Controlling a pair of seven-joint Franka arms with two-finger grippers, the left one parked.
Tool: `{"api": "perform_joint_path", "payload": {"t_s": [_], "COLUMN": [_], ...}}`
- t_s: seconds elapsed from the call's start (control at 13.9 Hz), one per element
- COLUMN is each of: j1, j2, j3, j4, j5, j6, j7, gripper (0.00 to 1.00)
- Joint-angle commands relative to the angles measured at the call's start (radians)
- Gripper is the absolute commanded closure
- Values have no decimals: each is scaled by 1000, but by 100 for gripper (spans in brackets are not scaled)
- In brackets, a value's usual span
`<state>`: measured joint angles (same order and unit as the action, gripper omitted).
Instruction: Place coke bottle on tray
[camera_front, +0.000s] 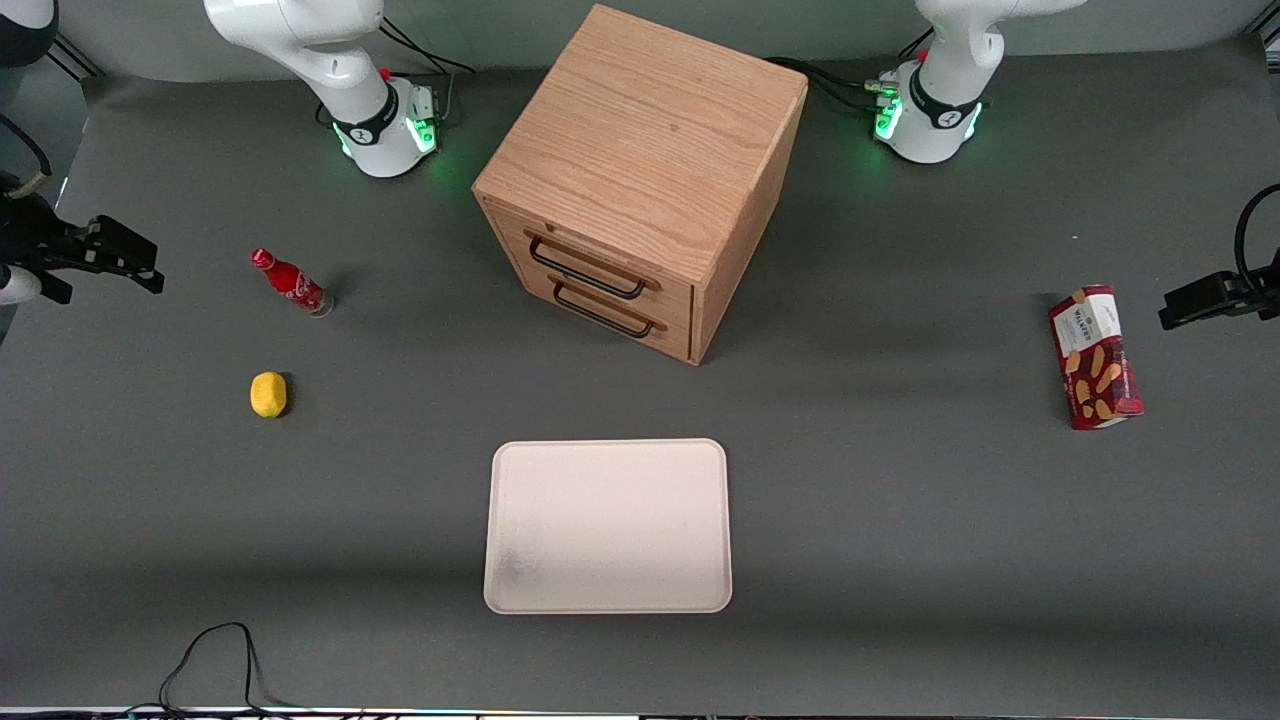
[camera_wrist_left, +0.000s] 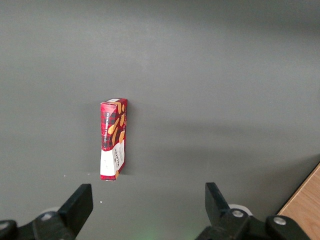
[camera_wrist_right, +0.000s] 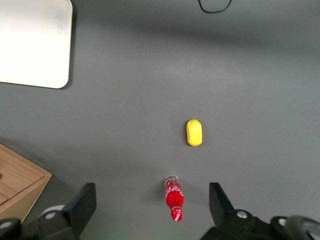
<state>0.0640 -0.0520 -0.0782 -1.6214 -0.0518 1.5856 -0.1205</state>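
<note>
The coke bottle (camera_front: 290, 283), small and red with a red cap and clear base, seems to stand upright on the grey table toward the working arm's end. It also shows in the right wrist view (camera_wrist_right: 174, 196). The cream-white tray (camera_front: 608, 445) lies flat near the front camera, in front of the wooden cabinet, with nothing on it; one corner of it shows in the right wrist view (camera_wrist_right: 35, 50). My right gripper (camera_wrist_right: 152, 189) hangs open and empty high above the table, over the bottle. In the front view the gripper (camera_front: 150, 268) shows at the frame's edge.
A yellow lemon (camera_front: 268, 394) lies nearer the front camera than the bottle; it also shows in the right wrist view (camera_wrist_right: 194, 132). A wooden two-drawer cabinet (camera_front: 640, 150) stands mid-table. A red biscuit box (camera_front: 1095, 358) lies toward the parked arm's end.
</note>
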Motion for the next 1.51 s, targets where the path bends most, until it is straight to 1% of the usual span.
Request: {"api": "perform_joint_path", "payload": {"t_s": [0.0, 0.43, 0.65, 1.15, 1.22, 1.44], "j1": [-12, -12, -13, -12, -12, -12], "j2": [3, 8, 6, -2, -5, -25], "j3": [8, 8, 2, 2, 2, -32], "j4": [21, 29, 29, 26, 23, 8], "j5": [17, 20, 56, 55, 55, 47], "j6": [-39, -42, -42, -44, -74, -94], "j7": [4, 2, 2, 5, 1, -4], "gripper": [0, 0, 0, 0, 0, 0]}}
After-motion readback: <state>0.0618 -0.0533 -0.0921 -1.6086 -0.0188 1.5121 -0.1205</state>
